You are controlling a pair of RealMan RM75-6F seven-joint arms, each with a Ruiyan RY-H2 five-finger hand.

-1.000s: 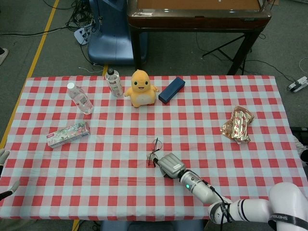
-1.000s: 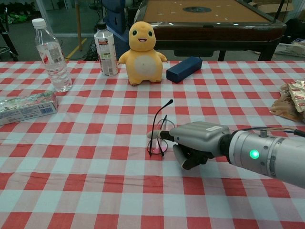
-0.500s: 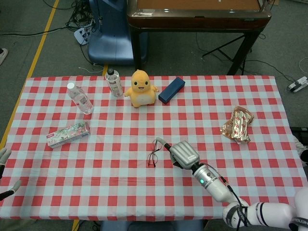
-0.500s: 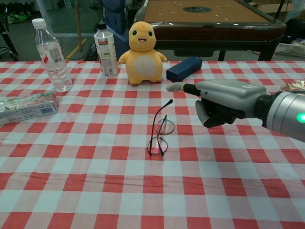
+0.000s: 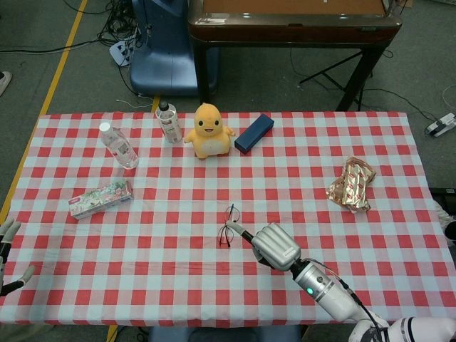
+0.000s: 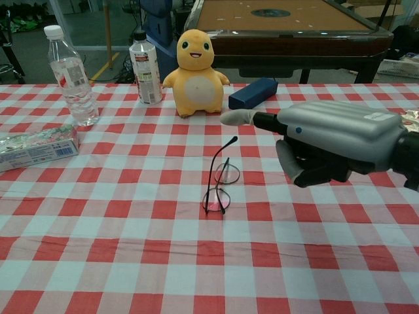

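Glasses (image 6: 220,185) lie on the checked tablecloth (image 5: 178,271) near the middle of the table, folded open with 1 temple arm poking up, and nothing is holding them. My right hand (image 6: 327,147) hangs above the cloth just to their right, not touching: one finger (image 6: 237,118) points straight out toward the yellow plush toy (image 6: 195,73), the rest curl under the palm around nothing. In the head view that hand (image 5: 276,246) sits right beside the frames. My left hand (image 5: 8,251) is off at the table's left edge, well apart, fingers spread and empty. By my reading, the pickup is not done; the reach is made, the grasp is all left to do. Farther back stand 2 bottles (image 6: 72,77), a dark blue case (image 6: 253,95), a snack packet (image 5: 352,184).
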